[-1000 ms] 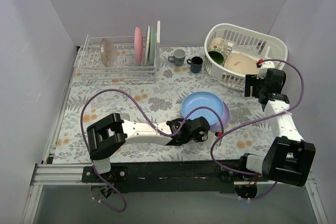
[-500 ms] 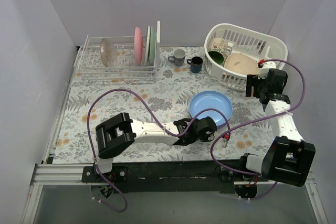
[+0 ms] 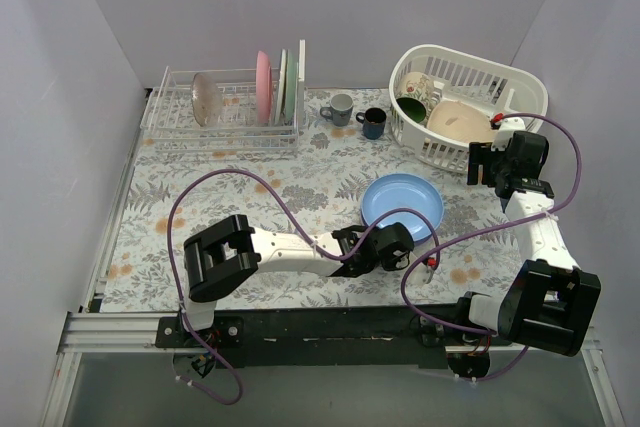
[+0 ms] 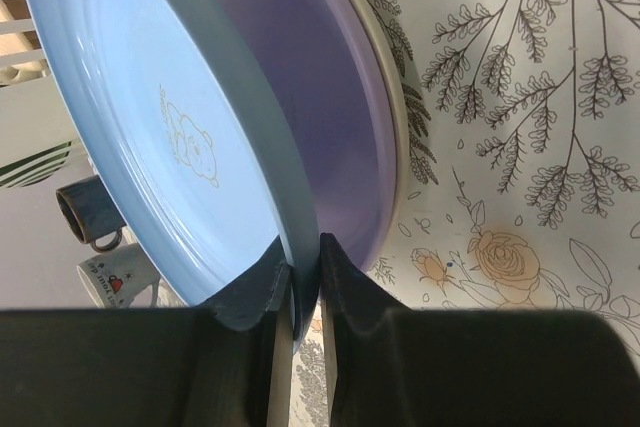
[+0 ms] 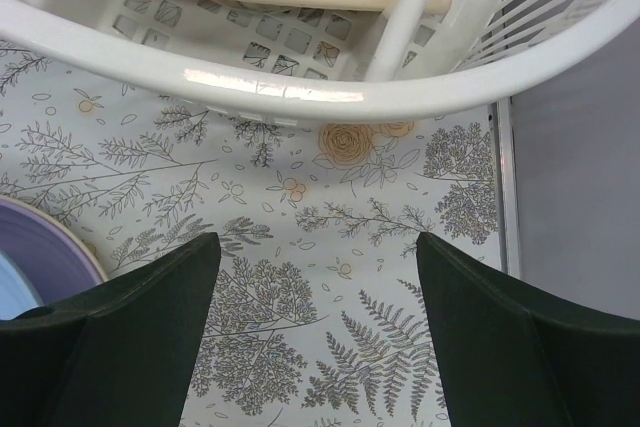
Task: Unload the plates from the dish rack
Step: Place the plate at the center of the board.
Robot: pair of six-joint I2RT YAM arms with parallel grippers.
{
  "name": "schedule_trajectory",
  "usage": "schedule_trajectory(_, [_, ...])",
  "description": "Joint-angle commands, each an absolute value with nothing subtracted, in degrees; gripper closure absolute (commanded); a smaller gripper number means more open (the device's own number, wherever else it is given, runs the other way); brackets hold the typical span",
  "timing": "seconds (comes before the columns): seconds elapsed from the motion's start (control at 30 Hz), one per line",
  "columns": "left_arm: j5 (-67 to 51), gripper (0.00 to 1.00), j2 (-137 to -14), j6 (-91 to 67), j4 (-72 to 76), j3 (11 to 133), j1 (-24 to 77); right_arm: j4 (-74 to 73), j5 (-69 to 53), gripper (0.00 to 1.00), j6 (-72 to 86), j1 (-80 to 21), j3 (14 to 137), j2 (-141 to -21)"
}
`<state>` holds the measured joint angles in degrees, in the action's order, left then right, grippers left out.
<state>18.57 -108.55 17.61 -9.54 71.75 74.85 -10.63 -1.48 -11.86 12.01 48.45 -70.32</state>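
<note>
Top external view: a floral-patterned desk [image 3: 250, 187] with two robot arms bolted at its near edge. At centre right a blue plate [image 3: 402, 201] lies flat, face up. A second ago it was tipped up and sat a little to the left, with the edge of a purple plate showing on its right. It has since been lowered and shifted across, so from above the purple plate is now fully covered. In the last half second almost nothing has moved.

Left wrist view: the left jaws are closed on the near rim of the blue plate, one finger on each face. The purple plate [image 4: 330, 97] sits directly beneath. The gripped edge appears to be held slightly off the purple one, though the close angle makes that hard to judge.

Right wrist view: the right jaws are wide open and hold nothing. They hover over the desk beside a white plastic basket [image 5: 300, 87].

At the back left, the dish rack [image 3: 225, 127] holds four plates on edge: a mottled brown plate [image 3: 207, 99], a pink plate [image 3: 263, 87], a whitish plate and a pale green plate [image 3: 286, 85]. A grey mug [image 3: 340, 109] and a dark blue mug [image 3: 373, 122] stand between the rack and the basket.

The stacking of the second plate looks all but finished, with only the release left. Four plates remain to unload.
</note>
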Motion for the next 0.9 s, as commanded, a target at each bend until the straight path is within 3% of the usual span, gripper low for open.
schedule_trajectory(0.0, [19.07, 1.00, -107.23, 18.63, -9.93, 72.77, 75.23, -11.07, -2.55, 0.12, -11.78, 12.48, 49.31, -68.99])
schedule_trajectory(0.37, [19.16, 1.00, -106.79, 18.72, -11.25, 71.98, 75.23, -11.07, -2.99, 0.12, -11.69, 12.48, 49.31, -69.17])
schedule_trajectory(0.5, [19.34, 0.89, -106.70, 18.63, -11.34, 72.07, 75.23, -11.07, -3.25, 0.13, -11.69, 12.39, 49.22, -69.17])
schedule_trajectory(0.87, [19.34, 0.72, -106.61, 18.72, -11.60, 72.60, 75.32, -10.99, -3.16, 0.12, -11.69, 12.39, 49.13, -68.82])
